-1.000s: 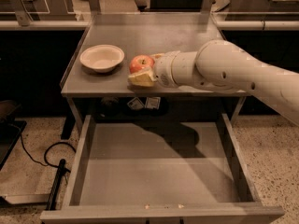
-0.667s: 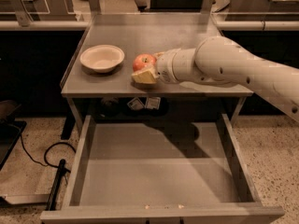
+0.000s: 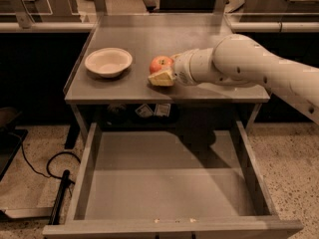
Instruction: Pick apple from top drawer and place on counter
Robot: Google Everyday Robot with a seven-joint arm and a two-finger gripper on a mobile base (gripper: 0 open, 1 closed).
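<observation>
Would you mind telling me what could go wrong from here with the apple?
1. The apple, at the gripper near the front edge of the counter, is round; once let go, it might roll off into the open top drawer below.
2. The bowl sits close on the apple's left; a sideways nudge from the arm could push the apple against it or shift the bowl.

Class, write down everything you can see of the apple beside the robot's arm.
The apple is small, round and red with a yellowish patch, smooth-skinned. It is at the counter front middle, right of the white bowl, outside the open top drawer. The pincer is against its lower right side, hiding part of it; whether it rests on the surface is unclear.
</observation>
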